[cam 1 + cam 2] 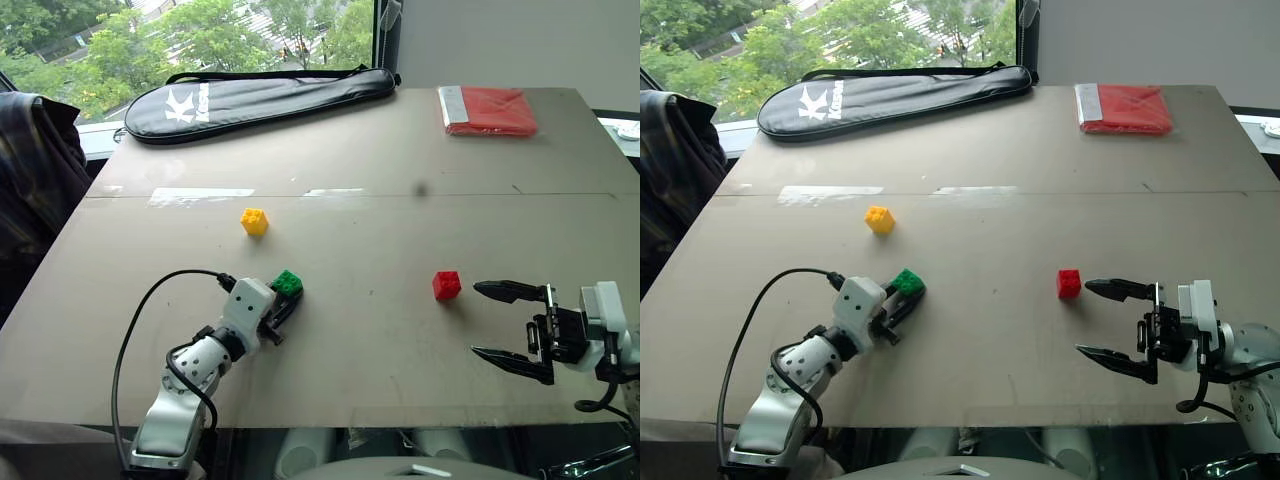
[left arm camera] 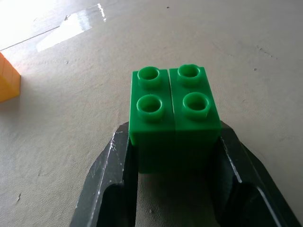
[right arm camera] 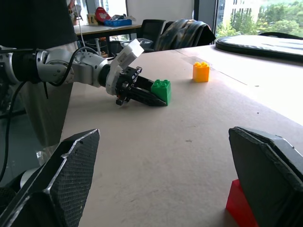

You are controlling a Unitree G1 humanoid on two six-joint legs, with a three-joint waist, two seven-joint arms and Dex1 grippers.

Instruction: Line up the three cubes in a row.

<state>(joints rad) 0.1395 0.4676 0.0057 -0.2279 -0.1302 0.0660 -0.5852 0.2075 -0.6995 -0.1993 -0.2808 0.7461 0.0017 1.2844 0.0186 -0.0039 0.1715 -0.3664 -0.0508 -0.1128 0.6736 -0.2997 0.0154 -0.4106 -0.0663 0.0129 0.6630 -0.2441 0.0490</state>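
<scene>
The left gripper [image 1: 287,300] has its jaws clamped on the small green studded plastic cube [image 1: 288,283] on the tan table [image 1: 380,200], with the yellow plastic cube [image 1: 254,221] beyond it and the red plastic cube [image 1: 446,285] off to its right, just beside the right gripper [image 1: 490,322], whose jaws stand wide apart and empty.

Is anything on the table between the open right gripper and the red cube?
Nothing visible does. The right gripper stands open just to the side of the red cube, with bare table between them. The green cube is clamped by the left gripper, well away.
</scene>
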